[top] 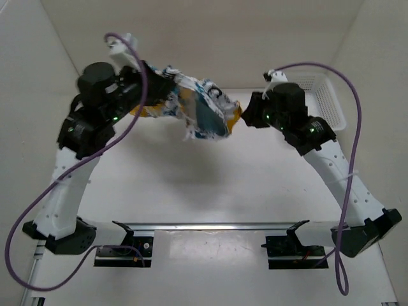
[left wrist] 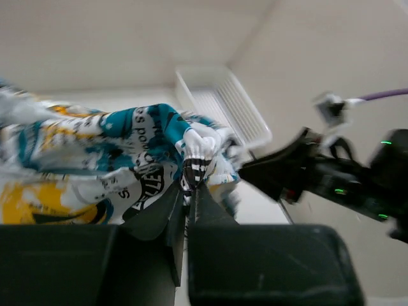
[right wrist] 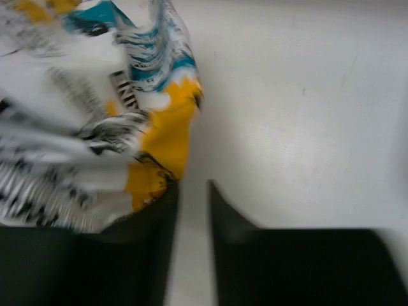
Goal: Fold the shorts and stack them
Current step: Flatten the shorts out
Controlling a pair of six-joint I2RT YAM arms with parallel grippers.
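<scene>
Left fingers (left wrist: 156, 220) clench the printed shorts (top: 199, 109) above the worktop (top: 210, 178). Right fingers (right wrist: 236, 255) stand slightly parted, fabric beside them.

Bright, even light from overhead. The shorts (top: 197, 105) cast only a faint, soft shadow on the table (top: 210, 178) below them. Both wrist views are smeared: the print on the shorts blurs, and the basket (left wrist: 223, 105) behind them looks soft.

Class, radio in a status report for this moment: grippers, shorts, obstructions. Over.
Left gripper shut on the shorts. Right gripper slightly open, fabric against one finger. Shorts bunched aloft between arms. Basket aside, not in the way.
</scene>
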